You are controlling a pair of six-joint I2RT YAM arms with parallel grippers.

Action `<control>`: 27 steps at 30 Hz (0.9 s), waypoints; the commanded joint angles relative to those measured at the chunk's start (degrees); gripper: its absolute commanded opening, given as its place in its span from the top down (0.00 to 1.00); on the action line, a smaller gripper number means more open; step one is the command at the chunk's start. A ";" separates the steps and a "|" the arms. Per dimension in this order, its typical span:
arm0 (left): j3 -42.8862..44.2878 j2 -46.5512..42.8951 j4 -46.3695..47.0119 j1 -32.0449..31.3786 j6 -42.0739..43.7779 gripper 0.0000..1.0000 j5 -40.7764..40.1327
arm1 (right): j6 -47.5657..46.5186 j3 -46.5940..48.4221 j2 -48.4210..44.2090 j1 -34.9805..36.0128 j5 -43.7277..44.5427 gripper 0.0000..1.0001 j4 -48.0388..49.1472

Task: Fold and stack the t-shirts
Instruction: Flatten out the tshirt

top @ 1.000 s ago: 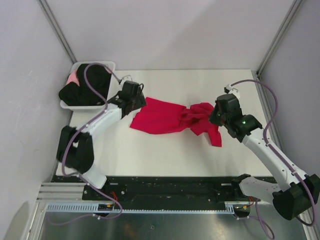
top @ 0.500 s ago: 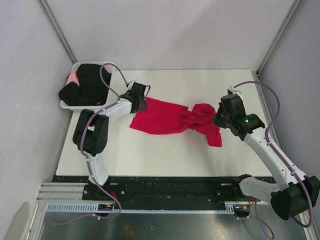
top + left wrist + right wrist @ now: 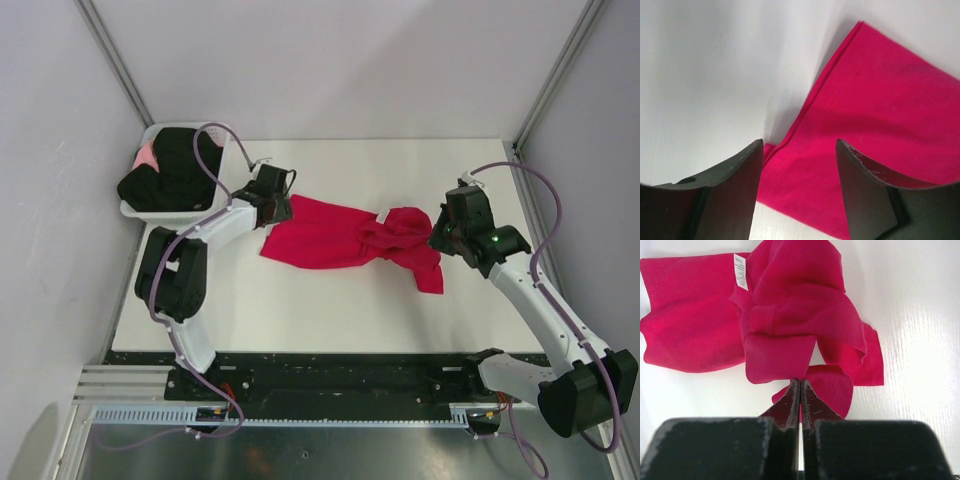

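Left claw [image 3: 799,150] open over one end of the red t-shirt [image 3: 325,238]; right claw [image 3: 800,384] shut on the other end.
The shirt lies stretched crosswise on the white desk [image 3: 300,310], flat at its left and bunched at its right, where the white neck label [image 3: 741,271] shows. A hemmed corner of the flat end lies between the parted left fingers [image 3: 735,190], which hold nothing. The right jaws are pressed together on a fold at the crumpled end. Black t-shirts [image 3: 170,178] fill the white basket [image 3: 160,212] at the desk's far-left corner.
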 commanded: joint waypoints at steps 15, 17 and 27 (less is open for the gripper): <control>10.31 11.93 -1.21 -0.12 0.61 0.45 0.76 | -1.25 -0.19 -1.71 -0.68 0.61 1.00 -1.34; 10.00 11.74 -1.28 -0.25 0.35 0.51 0.63 | -1.22 -0.38 -1.26 -0.71 0.57 1.00 -0.90; 9.84 6.10 -1.82 -0.40 1.71 0.98 0.33 | -1.75 0.05 3.50 -3.94 -3.22 1.00 4.96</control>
